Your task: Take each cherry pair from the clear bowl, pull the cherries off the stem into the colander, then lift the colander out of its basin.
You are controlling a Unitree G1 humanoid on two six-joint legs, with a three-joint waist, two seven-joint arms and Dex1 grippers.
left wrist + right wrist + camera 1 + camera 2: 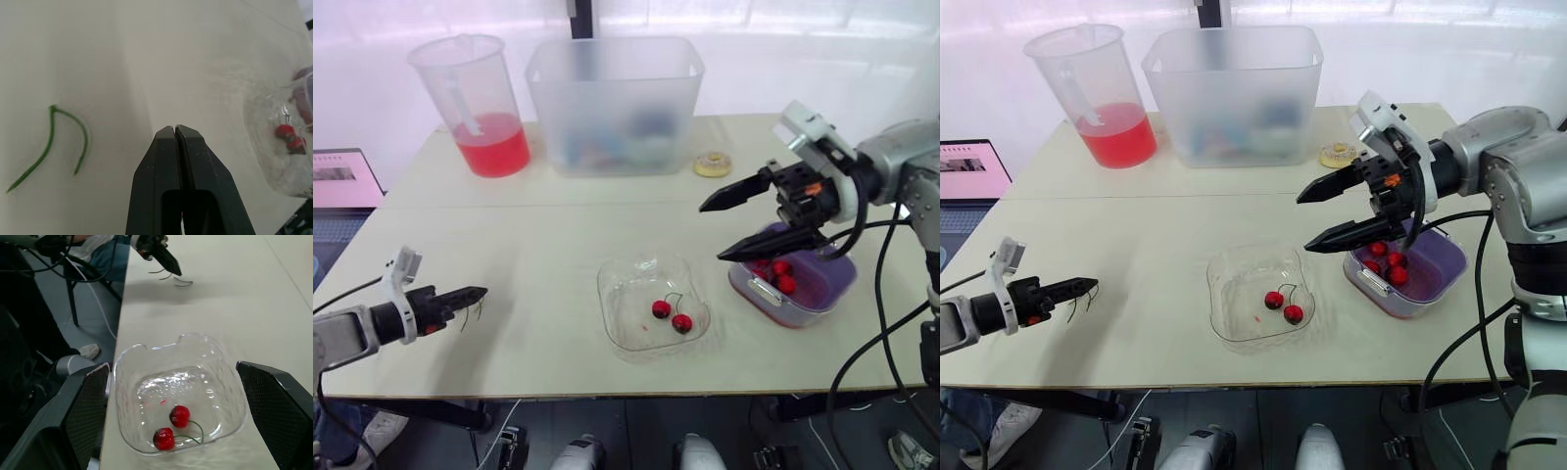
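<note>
The clear bowl (pixel 619 323) sits at the table's front middle and holds one red cherry pair (pixel 672 315) on its green stem. To its right is the purple colander in its basin (pixel 822 286), with several loose cherries (pixel 781 274) inside. My right gripper (pixel 712 233) hangs open above the colander's left edge, pointing toward the bowl, with nothing between its fingers. My left gripper (pixel 480 292) is shut on a bare green stem at the front left, low over the table. Another bare green stem lies on the table just beside its tip.
At the back left stands a pitcher of red liquid (pixel 475 103), with a large translucent tub (pixel 612 98) beside it and a small yellow ring (pixel 712 164) to the tub's right. A laptop (pixel 342 178) sits off the table's left edge.
</note>
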